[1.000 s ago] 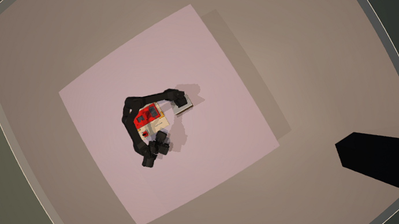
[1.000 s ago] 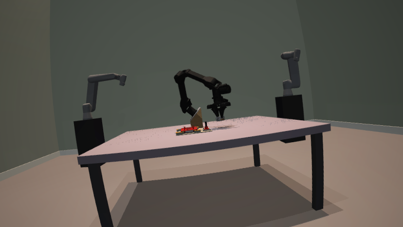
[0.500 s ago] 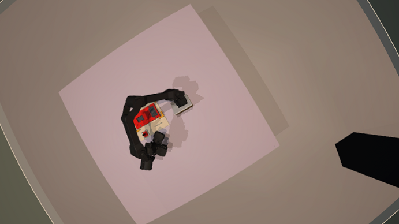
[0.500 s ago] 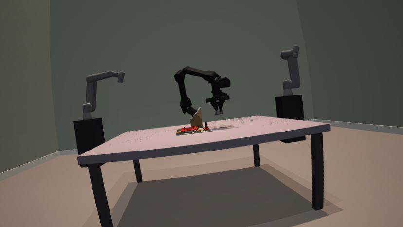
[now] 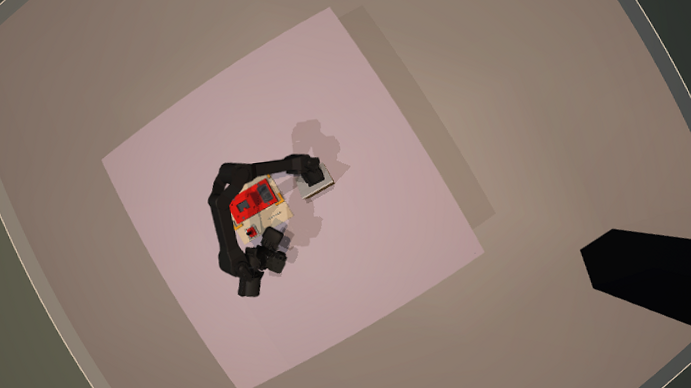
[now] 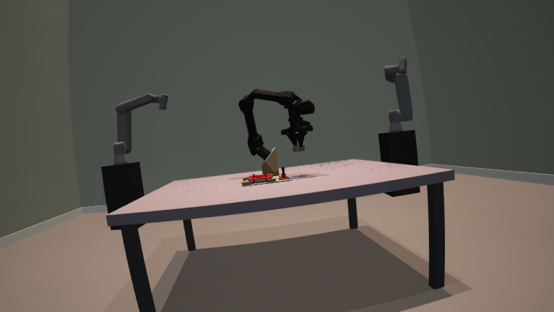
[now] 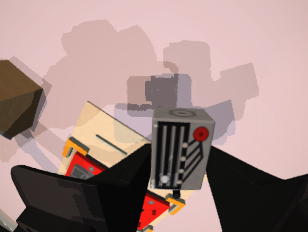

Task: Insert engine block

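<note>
My gripper (image 6: 298, 144) (image 7: 178, 151) is shut on the grey engine block (image 6: 300, 148) (image 7: 196, 172), held well above the table. In the wrist view the block shows black slots on its left, a red disc at right and a ring on its far end. The red car body (image 5: 256, 205) (image 6: 260, 177) (image 7: 153, 212) lies on a cream board (image 5: 277, 216) (image 7: 100, 131), partly behind the block and fingers in the wrist view. In the top view, dark rectangular areas show in the body; which is the opening, and the rib, I cannot tell. The fingertips are hidden there.
A small red piece with a black upright knob (image 5: 250, 232) (image 6: 283, 171) is on the board. Orange corner pieces (image 7: 75, 147) stand around the body. The arm's wedge-shaped mount (image 6: 270, 163) (image 7: 19, 97) stands close to the board. Two grey arms stand beyond the table (image 6: 321, 193).
</note>
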